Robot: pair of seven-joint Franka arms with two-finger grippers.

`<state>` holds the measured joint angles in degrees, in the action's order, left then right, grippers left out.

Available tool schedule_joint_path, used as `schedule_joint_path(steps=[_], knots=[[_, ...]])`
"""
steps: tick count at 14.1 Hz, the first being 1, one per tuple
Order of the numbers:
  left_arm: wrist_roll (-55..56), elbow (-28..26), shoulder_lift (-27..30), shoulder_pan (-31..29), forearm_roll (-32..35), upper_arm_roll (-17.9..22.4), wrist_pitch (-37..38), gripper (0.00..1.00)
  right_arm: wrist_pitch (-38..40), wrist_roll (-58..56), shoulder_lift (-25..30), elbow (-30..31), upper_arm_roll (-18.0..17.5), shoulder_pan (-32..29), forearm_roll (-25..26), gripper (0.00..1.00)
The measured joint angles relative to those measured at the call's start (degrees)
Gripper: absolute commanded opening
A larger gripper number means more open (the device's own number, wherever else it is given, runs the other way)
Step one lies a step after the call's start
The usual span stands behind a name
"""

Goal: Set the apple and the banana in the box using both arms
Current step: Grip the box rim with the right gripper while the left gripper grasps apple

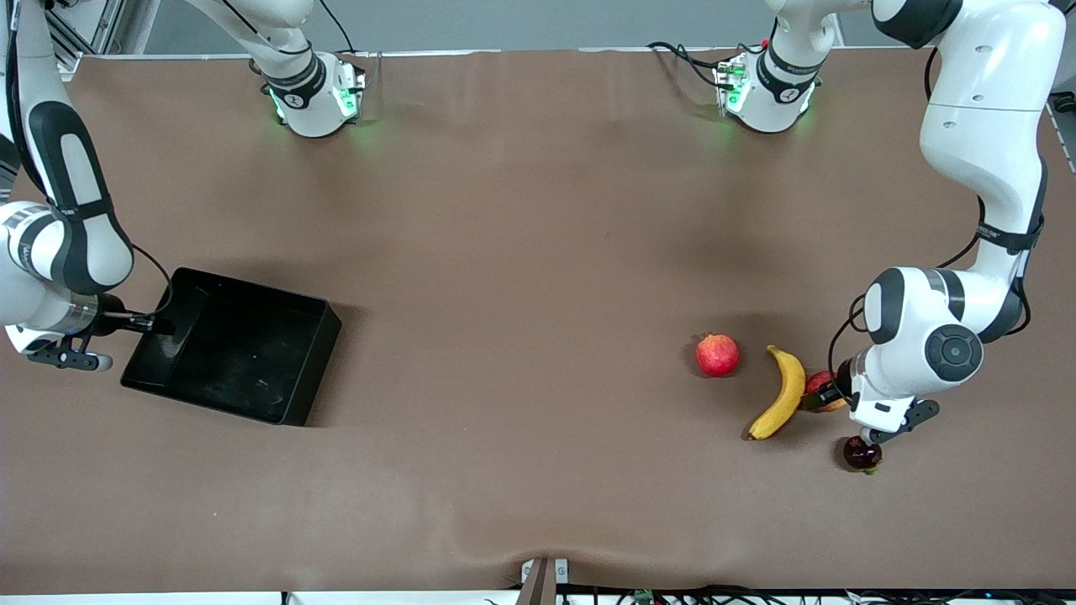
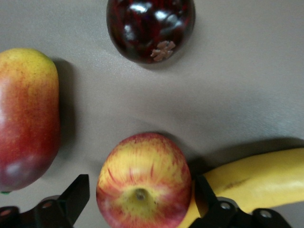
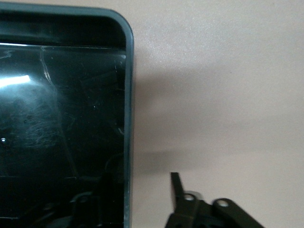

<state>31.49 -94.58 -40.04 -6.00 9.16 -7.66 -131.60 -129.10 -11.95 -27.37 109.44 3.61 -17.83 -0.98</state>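
Note:
The streaked red and yellow apple [image 2: 142,183] lies stem dimple up between the fingers of my left gripper [image 2: 141,186]. The gripper is open: one finger [image 2: 76,194] stands clear of the apple and the other presses in where apple and banana [image 2: 256,180] meet. In the front view my left gripper [image 1: 830,395] is down on the apple [image 1: 817,384], beside the banana [image 1: 782,391]. At the right arm's end, my right gripper [image 1: 160,323] straddles the end wall of the black box [image 1: 252,290]. It is open; its outer finger [image 3: 176,190] stands apart from the wall [image 3: 128,95].
A pinkish-red round fruit [image 1: 717,355] lies beside the banana, toward the right arm's end. A dark glossy round fruit [image 1: 862,454] sits nearer the front camera than the apple. A red-yellow mango [image 2: 26,118] lies close beside the apple.

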Motion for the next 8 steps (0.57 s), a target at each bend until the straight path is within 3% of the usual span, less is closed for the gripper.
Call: schedule_joint_path(steps=[1,8], knots=[[0.0,0.1,-0.2,-0.2,0.0,0.0,-0.2,0.00,0.0,0.0,0.0,0.0,0.0,0.0,0.0,0.00],[-2.6,2.1,3.2,-0.3,1.0,-0.5,1.3,0.00,0.2,-2.2,0.2,-1.0,-0.6,0.0,-0.2,0.00]])
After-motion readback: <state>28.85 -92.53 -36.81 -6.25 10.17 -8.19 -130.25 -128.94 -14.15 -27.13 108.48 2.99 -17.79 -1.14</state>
